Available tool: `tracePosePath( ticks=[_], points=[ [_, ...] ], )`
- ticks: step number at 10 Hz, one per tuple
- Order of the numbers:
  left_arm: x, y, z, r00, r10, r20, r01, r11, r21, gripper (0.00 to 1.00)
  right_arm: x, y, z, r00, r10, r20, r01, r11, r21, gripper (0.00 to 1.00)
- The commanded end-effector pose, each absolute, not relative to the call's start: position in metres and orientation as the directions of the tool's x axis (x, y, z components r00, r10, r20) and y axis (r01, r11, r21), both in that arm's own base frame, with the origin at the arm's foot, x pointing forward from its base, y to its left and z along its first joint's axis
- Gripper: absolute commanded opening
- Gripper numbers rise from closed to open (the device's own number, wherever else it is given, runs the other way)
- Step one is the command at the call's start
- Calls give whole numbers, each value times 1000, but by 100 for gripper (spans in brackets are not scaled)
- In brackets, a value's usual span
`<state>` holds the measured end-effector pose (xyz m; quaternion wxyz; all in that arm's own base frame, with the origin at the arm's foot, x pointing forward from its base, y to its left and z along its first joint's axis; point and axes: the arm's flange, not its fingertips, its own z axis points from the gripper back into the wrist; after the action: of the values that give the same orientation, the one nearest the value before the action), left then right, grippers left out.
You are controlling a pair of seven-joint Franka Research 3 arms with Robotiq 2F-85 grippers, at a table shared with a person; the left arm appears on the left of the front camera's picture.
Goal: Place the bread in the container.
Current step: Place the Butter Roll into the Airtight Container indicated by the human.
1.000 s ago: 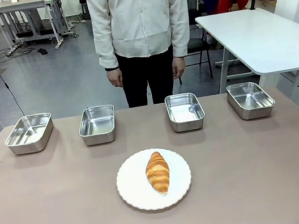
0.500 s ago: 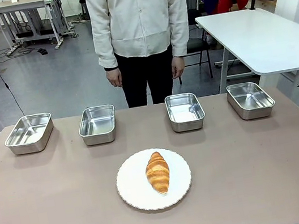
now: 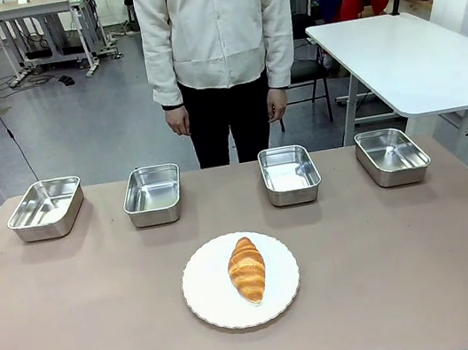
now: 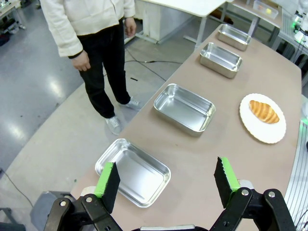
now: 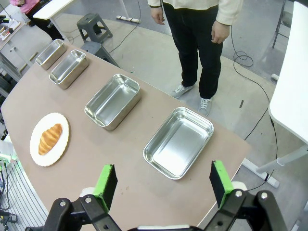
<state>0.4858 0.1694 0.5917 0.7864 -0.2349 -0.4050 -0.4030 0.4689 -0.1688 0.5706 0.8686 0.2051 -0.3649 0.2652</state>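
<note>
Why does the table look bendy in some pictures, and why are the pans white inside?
Left wrist and right wrist views: a wide lens bends the table edge. Front view: edges look straight and sharp; the steel pans mirror bright light as white glare.

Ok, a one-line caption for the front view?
Croissant on a white plate, four empty steel pans in a row behind it, a person standing at the far side.

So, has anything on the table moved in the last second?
Nothing visibly changed. The croissant still lies on the white plate, the four steel pans sit empty in their row, and the person still stands behind the table, hands down.
</note>
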Motion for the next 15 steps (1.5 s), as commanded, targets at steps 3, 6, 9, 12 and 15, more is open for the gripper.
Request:
tracePosePath(
  ticks=[3,6,9,12,15],
  points=[
    [486,169,592,343,-440,830,826,563,-42,100,469,-168,571,585,307,751,-616,770,165,100],
    [486,169,592,343,-440,830,826,563,-42,100,469,-168,571,585,307,751,-616,770,165,100],
    [486,169,592,343,-440,830,826,563,-42,100,469,-168,571,585,307,751,-616,770,165,100],
    [486,169,592,343,-440,830,826,563,-42,100,469,-168,571,585,307,751,-616,770,165,100],
    [486,169,592,343,-440,830,826,563,-42,100,469,-168,571,585,307,751,-616,770,165,100]
  ],
)
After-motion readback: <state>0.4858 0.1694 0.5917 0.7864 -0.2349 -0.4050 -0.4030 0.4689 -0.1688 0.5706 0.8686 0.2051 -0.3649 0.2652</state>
